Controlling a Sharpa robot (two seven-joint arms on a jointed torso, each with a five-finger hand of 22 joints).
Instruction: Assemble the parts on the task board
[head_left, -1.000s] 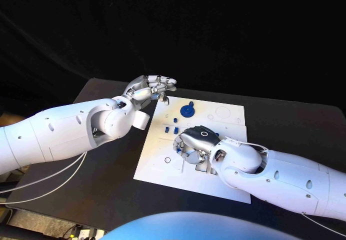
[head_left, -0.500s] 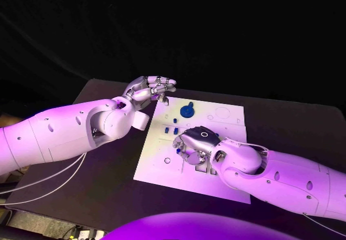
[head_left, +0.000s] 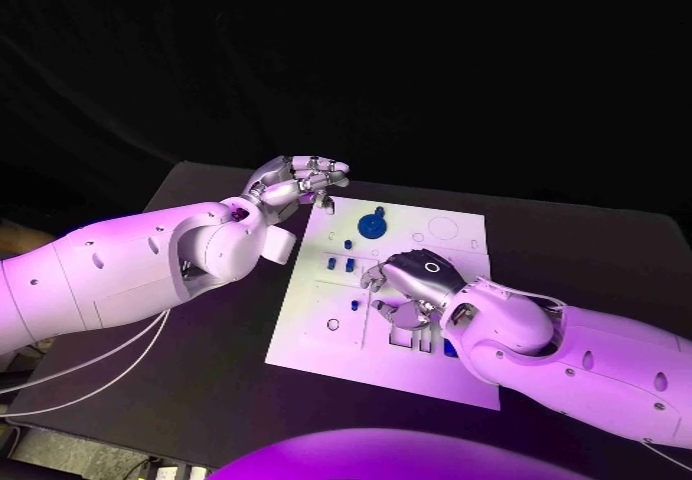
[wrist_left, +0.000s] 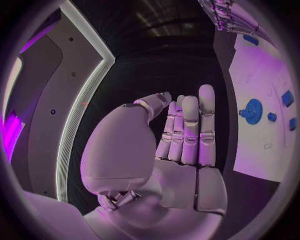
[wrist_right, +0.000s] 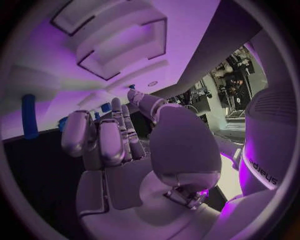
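1. Left arm (head_left: 130, 270) coming in from 9 o'clock, ending in the left hand (head_left: 296, 182) hovering just off the far-left corner of the task board (head_left: 325, 300), up around 11 o'clock from the board's middle. From the left wrist cam: fingers (wrist_left: 187, 127) straight and pressed side by side, thumb tucked in close, nothing held.

2. Task board sitting mid-table on the black table (head_left: 188, 380), white plate, long side running away from the robot.

3. Round blue part (head_left: 375, 223) with a little stem, lying on the board's far end at about 12 o'clock, just beside the left hand but not touching. Same piece visible from the left wrist (wrist_left: 253, 110).

4. Small blue parts (head_left: 340, 264) standing in a pair toward 10 o'clock of board centre, just left of the right hand. Another tiny blue one (head_left: 348, 243) a bit farther out.

5. Right hand (head_left: 408, 290) down over the board's middle, palm facing the plate, over the slotted cut-outs. From the right wrist cam: fingers (wrist_right: 112, 137) curled in somewhat and close together; can't tell if anything's pinched under there.

6. Blue part (head_left: 451, 349) peeking out beside the right wrist at roughly 4 o'clock on the board.

7. Right arm (head_left: 577, 360) entering from 4 o'clock, covering part of the board's right edge.
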